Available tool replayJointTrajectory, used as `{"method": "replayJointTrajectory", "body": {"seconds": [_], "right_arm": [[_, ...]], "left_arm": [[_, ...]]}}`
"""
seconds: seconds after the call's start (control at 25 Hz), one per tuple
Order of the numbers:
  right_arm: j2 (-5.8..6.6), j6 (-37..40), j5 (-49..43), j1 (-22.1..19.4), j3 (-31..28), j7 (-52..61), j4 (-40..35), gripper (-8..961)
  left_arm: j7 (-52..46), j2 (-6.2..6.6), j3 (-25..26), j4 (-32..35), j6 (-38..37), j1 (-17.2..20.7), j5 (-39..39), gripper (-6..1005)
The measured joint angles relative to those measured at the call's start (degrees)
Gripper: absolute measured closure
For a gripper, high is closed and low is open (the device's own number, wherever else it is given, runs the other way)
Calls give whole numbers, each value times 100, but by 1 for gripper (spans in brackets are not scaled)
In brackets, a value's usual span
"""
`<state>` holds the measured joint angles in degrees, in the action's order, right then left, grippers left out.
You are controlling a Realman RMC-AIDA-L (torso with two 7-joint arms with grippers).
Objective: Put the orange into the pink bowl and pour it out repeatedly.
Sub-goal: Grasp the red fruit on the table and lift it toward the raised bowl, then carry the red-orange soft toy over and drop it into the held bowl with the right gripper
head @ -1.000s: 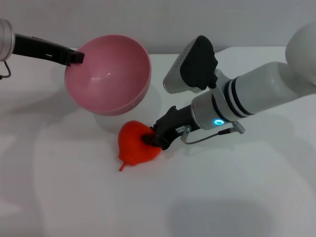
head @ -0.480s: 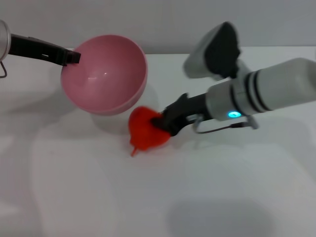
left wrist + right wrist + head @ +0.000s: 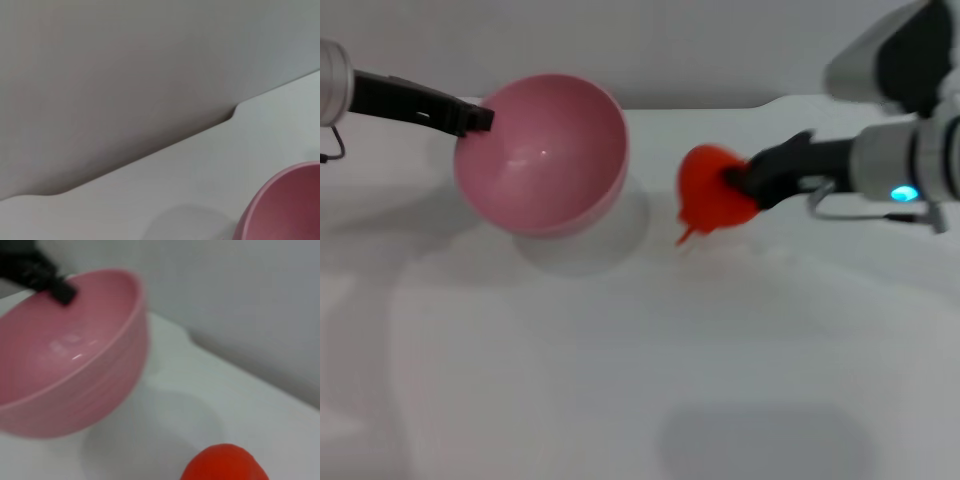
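The pink bowl hangs tilted above the white table at the back left, its mouth facing me, empty. My left gripper is shut on the bowl's far-left rim. The orange, knobbed end down, is lifted clear of the table to the right of the bowl, with my right gripper shut on it. The right wrist view shows the bowl and the top of the orange. Only an edge of the bowl shows in the left wrist view.
A white table spreads under both arms. A grey wall runs behind its back edge, which has a step in it. The bowl's shadow lies on the table under it.
My right gripper has lifted the orange off the table and carried it right and up, away from the bowl. The bowl has stayed nearly where it was.
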<state>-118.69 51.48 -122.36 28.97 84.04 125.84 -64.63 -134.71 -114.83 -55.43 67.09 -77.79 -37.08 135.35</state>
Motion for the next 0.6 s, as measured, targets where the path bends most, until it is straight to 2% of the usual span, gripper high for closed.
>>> {"method": "replayJointTrajectory", "body": {"seconds": [0.2, 0.36, 0.6], "right_arm": [[-8, -30, -418, -328, -523, 47, -722, 899], [-8, -21, -577, -522, -781, 113, -1409, 898], [-31, 313, -570, -586, -517, 112, -2527, 898]], "left_arm": [[2, -90, -141, 4, 0, 25, 0, 958], [13, -223, -428, -31, 27, 35, 0, 958], [-34, -283, -750, -53, 76, 33, -10, 958]]}}
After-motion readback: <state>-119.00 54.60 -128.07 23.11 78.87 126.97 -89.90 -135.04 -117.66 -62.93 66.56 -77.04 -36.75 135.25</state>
